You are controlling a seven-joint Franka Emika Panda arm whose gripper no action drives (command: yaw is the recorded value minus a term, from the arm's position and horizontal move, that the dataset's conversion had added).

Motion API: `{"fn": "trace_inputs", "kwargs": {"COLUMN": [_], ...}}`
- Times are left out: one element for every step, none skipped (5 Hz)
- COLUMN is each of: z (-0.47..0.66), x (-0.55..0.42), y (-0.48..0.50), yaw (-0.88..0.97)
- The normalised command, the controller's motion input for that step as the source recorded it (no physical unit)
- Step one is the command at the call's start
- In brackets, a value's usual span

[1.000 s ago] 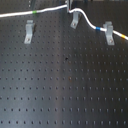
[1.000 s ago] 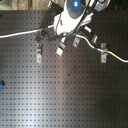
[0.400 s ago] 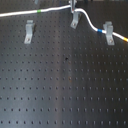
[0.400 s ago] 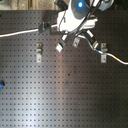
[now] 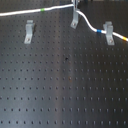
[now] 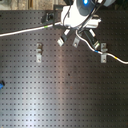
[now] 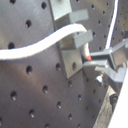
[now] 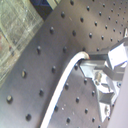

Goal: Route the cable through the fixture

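Observation:
The white cable [image 5: 89, 24] comes in from the first exterior view's left, with its green band [image 5: 44, 9] beyond the left clip [image 5: 29, 31]. It bends past the middle clip [image 5: 75, 20] and runs into the right clip [image 5: 107, 33], where the blue band [image 5: 100, 31] sits. My gripper [image 6: 68, 34] is just beyond the middle clip [image 6: 75, 41], shut on the cable [image 6: 25, 29]. In the first wrist view the cable [image 7: 40, 44] lies across that clip [image 7: 74, 37] and ends at my fingers [image 7: 102, 60]. Whether it sits in the slot I cannot tell.
The clips stand in a row on a black perforated board [image 5: 65, 85]. The arm's body [image 6: 82, 12] covers the board's far edge in the second exterior view. A small blue object [image 6: 1, 84] lies at the second exterior view's left edge.
My gripper has shifted slightly toward the board's far edge with the cable still in it. The cable's bend at the middle clip has moved along with it.

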Motion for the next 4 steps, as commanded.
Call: {"fn": "trace_inputs", "kwargs": {"z": [0.00,-0.23,-0.23,-0.13], "x": [-0.068,-0.352,-0.044,-0.092], "y": [0.008,0.019,0.001,0.001], "yaw": [0.00,-0.15,-0.09,0.00]}}
